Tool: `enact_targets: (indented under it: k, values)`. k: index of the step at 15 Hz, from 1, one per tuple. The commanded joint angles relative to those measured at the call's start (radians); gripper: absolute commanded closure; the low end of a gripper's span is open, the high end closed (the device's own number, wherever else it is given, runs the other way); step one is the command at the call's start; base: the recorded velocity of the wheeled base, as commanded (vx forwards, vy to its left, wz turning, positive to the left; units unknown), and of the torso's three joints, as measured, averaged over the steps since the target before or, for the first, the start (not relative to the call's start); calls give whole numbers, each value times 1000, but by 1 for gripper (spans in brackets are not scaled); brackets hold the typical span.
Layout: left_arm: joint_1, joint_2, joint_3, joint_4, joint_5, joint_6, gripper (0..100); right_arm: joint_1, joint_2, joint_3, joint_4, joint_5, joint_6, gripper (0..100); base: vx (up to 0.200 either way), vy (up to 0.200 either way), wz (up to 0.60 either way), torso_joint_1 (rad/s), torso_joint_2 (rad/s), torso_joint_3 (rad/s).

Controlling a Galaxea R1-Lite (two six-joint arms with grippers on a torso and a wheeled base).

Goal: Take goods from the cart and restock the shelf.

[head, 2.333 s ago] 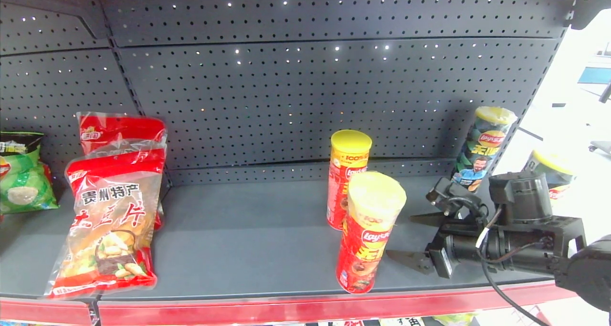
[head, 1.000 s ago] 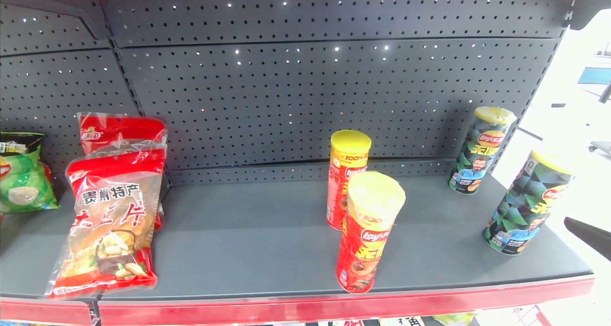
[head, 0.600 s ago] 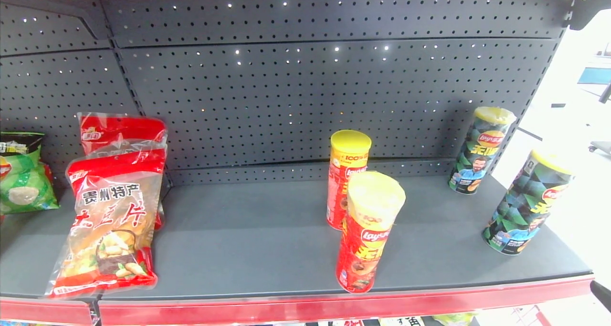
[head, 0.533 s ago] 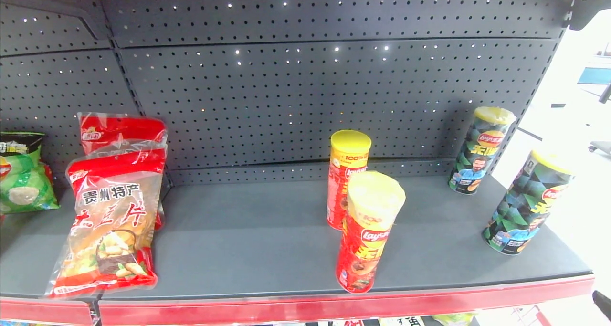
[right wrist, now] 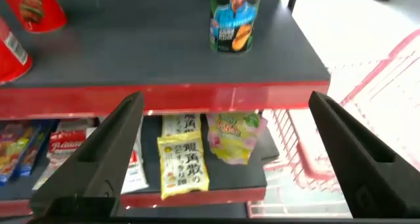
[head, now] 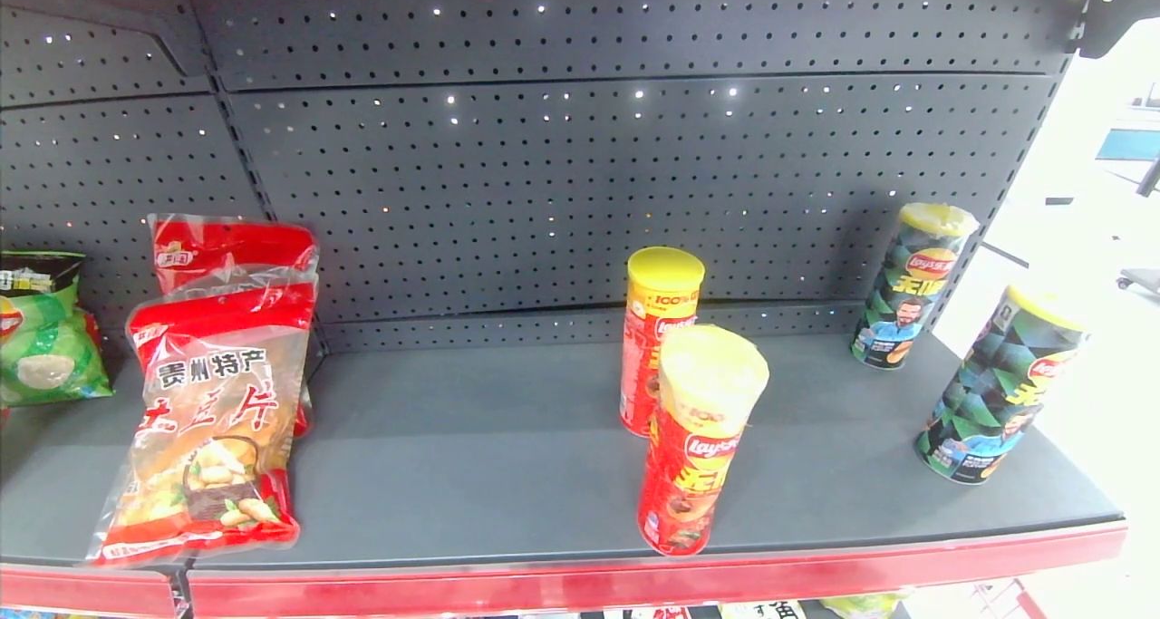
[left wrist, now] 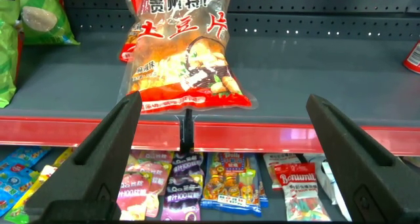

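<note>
Before shelf (right wrist: 131, 56), right gripper (right wrist: 226, 96) wide, empty-looking

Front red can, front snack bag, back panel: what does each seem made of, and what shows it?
Front red can: likely glossy printed cardboard tube, with a translucent plastic lid.
Front snack bag: shiny clear plastic film; contents show through.
Back panel: probably painted metal, matte, evenly perforated.

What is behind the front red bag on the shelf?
Behind the front red bag, a second red bag: its top shows; the rest is covered.
</note>
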Motion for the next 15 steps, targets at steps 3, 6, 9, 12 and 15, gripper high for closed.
enact_targets:
  k: [3,6,9,12,15]
  values:
    - [0,1,0,0,1,0,0,7,-100,2,-8,3,19,0,0,0,0,0,0,0]
    - [0,1,0,0,-1,0,0,17,-126,2,-8,-2,25,0,0,0,0,0,0,0]
    - [0,1,0,0,1,0,0,18,-126,2,-13,12,68,0,0,0,0,0,0,0]
    - [0,1,0,0,-1,0,0,17,-126,2,-13,7,63,0,0,0,0,0,0,0]
    - [0,1,0,0,1,0,0,17,-126,2,-10,7,25,0,0,0,0,0,0,0]
